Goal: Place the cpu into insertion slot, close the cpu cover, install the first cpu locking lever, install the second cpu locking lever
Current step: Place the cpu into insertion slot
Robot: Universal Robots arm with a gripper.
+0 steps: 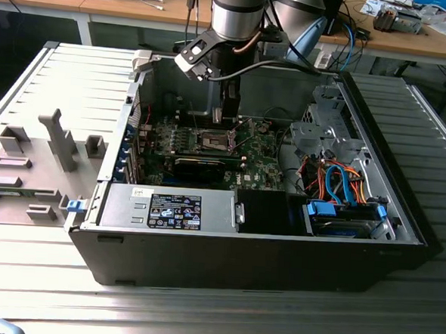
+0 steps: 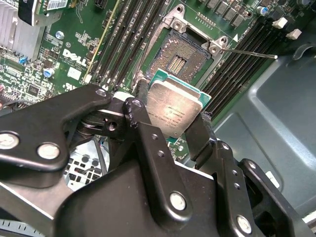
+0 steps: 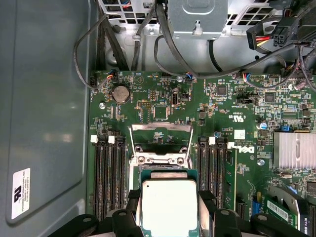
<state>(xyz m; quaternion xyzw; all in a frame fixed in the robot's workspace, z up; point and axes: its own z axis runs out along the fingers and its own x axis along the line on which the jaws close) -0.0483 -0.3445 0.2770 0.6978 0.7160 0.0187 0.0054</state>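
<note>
Your arm, close up
You've a silver-grey cylindrical arm with black cables, and a gripper of matte black link plates, silver screw heads and black fingers.

Even, cool room light falls from above in the exterior view. The ribbed table shows pale glare streaks along the frame's lower edge, and the case interior sits in shade. In both wrist views the cpu lid catches a soft sheen; the fingers — black, glossy — carry small highlights.
</note>
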